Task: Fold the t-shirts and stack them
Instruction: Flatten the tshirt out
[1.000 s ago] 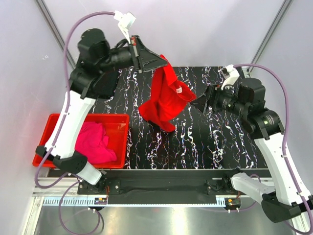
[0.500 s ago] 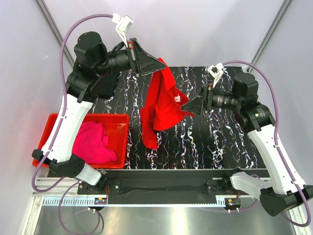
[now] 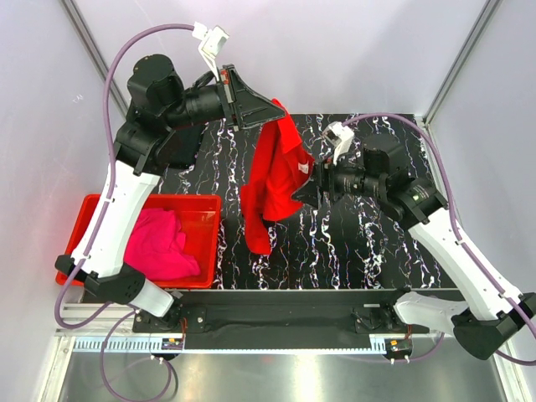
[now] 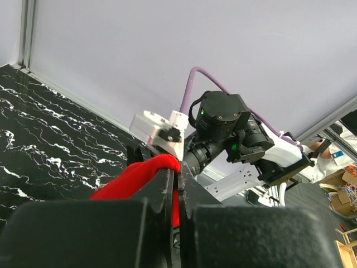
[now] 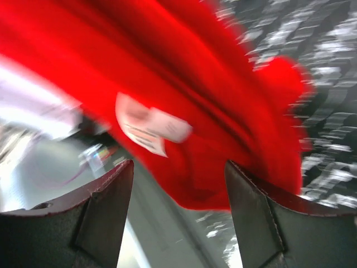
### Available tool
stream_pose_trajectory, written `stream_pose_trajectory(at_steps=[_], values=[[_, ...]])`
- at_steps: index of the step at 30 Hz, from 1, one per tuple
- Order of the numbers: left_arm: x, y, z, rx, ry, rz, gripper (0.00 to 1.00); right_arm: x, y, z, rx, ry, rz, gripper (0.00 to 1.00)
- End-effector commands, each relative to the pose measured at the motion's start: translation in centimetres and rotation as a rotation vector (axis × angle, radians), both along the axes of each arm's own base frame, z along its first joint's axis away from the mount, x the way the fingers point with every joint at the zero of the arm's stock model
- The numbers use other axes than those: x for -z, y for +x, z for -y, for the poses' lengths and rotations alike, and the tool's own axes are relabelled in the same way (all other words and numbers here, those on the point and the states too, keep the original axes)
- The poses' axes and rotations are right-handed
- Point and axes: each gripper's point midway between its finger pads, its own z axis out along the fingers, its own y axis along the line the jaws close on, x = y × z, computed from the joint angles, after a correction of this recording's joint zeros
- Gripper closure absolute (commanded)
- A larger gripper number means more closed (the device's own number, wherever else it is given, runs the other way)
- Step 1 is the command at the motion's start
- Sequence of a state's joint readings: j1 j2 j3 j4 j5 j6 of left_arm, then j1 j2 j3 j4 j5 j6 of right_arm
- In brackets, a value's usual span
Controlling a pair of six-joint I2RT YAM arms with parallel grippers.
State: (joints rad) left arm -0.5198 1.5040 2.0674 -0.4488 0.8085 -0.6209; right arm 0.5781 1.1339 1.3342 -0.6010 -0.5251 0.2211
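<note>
While the left jaws clamp the red shirt [image 3: 272, 167] by its top edge, it hangs below them; the right jaws gape wide, its white label [image 5: 148, 125] just ahead.

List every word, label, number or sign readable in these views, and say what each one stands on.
No text here can be read.
White tag on the red t-shirt: it has printed lines, too blurred to read.
Ruled strip along the near edge, in the top view: its marks are too small to read.
</note>
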Motion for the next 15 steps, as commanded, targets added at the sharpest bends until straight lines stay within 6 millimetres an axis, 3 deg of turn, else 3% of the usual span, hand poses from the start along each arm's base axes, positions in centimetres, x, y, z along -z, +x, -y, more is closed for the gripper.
stream_pose_trajectory(at_steps=[1,6,8,10,11,13,14,15], values=[[-3.1,-2.6,-1.2,0.025,-0.062,0.114,1.00,-1.2,4.1,2.8,0.246,-0.070,0.172,0.27],[-3.4,-3.2,-1.5,0.030,-0.070,0.119,1.00,-1.1,4.8,2.2,0.245,-0.075,0.152,0.31],[-3.4,-3.2,-1.4,0.036,-0.077,0.118,1.00,-0.7,5.2,2.2,0.269,-0.072,0.137,0.54],[-3.7,-3.5,-1.4,0.047,-0.084,0.130,1.00,-1.4,5.4,2.1,0.281,-0.055,0.139,1.00],[-3.8,-3.6,-1.5,0.046,-0.084,0.138,1.00,-2.0,5.4,2.3,0.291,-0.050,0.147,1.00],[-4.2,-3.6,-2.4,-0.006,-0.071,0.192,1.00,-5.2,5.5,3.8,0.362,-0.031,0.203,1.00],[-4.5,-2.5,-3.1,-0.093,-0.065,0.207,1.00,-6.7,5.6,4.6,0.401,-0.026,0.234,1.00],[-3.9,-1.8,-4.0,-0.171,-0.017,0.233,1.00,-10.0,5.8,6.7,0.502,-0.017,0.309,1.00]])
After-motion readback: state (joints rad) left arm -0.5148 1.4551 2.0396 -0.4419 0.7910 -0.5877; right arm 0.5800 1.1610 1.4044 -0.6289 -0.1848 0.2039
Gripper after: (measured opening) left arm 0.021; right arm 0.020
